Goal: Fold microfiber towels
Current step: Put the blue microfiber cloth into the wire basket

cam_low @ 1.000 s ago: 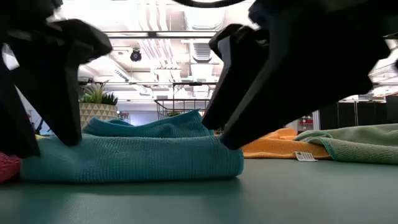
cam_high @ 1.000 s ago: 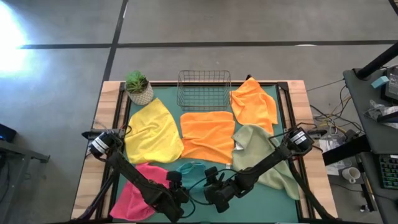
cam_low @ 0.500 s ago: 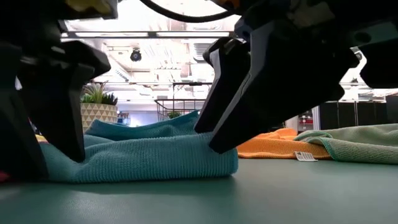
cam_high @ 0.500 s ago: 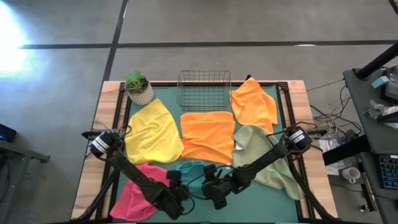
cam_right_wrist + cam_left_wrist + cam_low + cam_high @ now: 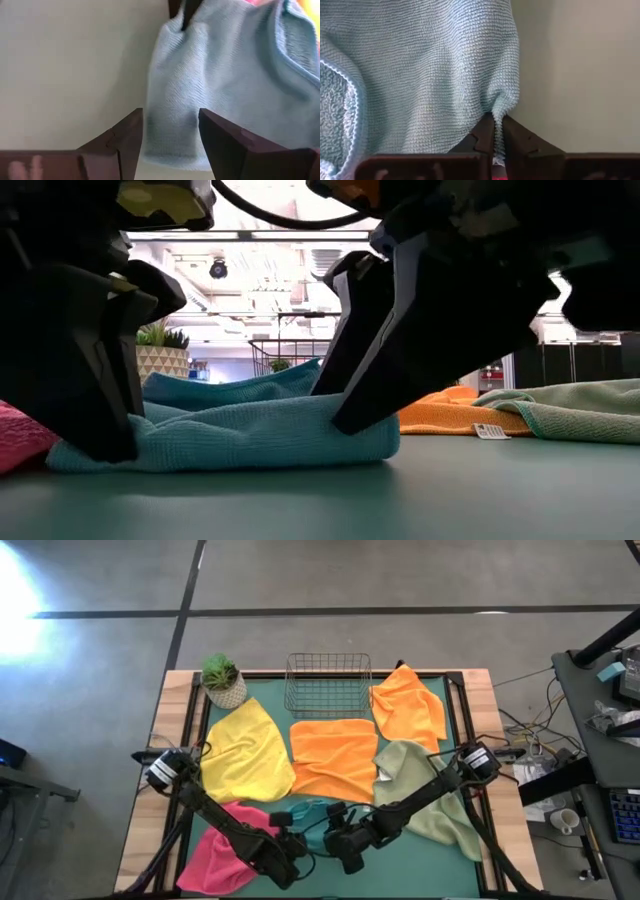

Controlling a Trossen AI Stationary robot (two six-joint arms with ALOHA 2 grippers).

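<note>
Just snapped shut: left gripper [image 5: 494, 131], now pinching a corner of the teal towel [image 5: 312, 820] at the near middle of the table [image 5: 420, 865]. Right gripper [image 5: 169, 132] part open, straddling the other corner. Fold ready to start.

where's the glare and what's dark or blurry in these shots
High view: glare whitens the floor at the top left corner. Low view: bright ceiling lights leave both grippers as dark silhouettes over the folded teal microfiber towel. Right wrist view: the towel's far edge looks soft.
</note>
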